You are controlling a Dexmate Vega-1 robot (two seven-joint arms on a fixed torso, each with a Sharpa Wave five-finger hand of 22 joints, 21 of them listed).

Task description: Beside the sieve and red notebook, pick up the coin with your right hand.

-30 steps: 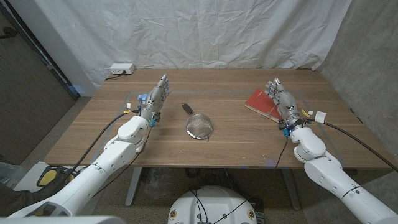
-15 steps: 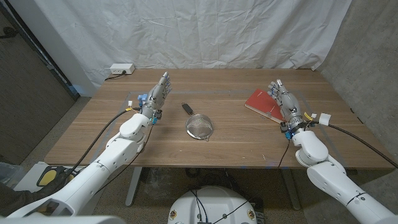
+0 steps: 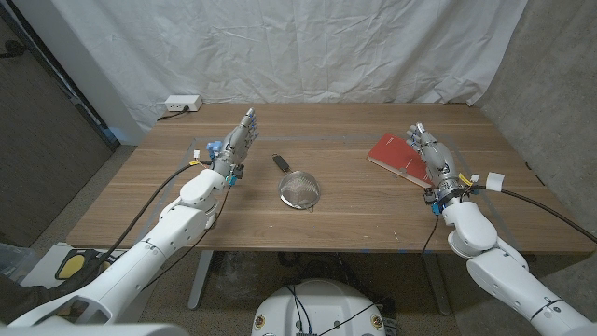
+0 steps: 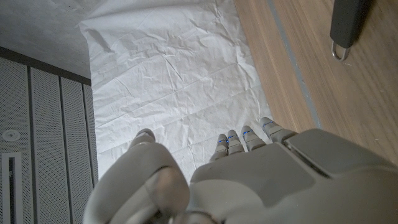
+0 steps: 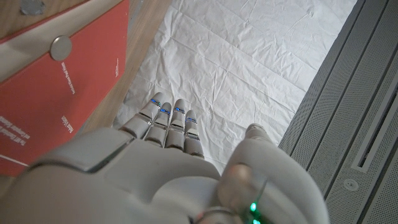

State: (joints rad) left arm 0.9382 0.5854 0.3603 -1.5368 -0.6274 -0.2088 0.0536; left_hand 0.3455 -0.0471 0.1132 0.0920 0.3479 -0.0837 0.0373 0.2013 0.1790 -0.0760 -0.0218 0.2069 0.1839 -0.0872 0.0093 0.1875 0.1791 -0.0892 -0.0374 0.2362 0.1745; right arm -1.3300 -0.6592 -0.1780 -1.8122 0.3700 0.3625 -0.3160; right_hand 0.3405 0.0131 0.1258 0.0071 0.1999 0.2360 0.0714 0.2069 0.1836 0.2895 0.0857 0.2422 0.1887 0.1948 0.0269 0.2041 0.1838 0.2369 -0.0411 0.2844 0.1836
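Note:
A small silver coin [image 5: 60,47] lies on the red notebook [image 5: 56,106] close to its edge, ahead of my right hand [image 5: 168,155]. Over the right side of the table, the right hand [image 3: 434,159] is raised with its fingers straight and apart, empty, just by the near right corner of the red notebook [image 3: 395,154]. The metal sieve [image 3: 298,190] lies mid-table with its dark handle [image 4: 345,25] pointing away. My left hand [image 3: 231,147] stands left of the sieve, fingers straight, holding nothing.
A second small grey round thing [image 5: 30,6] sits on the wood just past the notebook's edge. A white power strip [image 3: 180,104] lies at the table's far left corner. A white cloth backdrop hangs behind the table.
My right hand has drifted a little to the right and toward the near edge, alongside the notebook. The left hand, sieve and notebook have stayed put.

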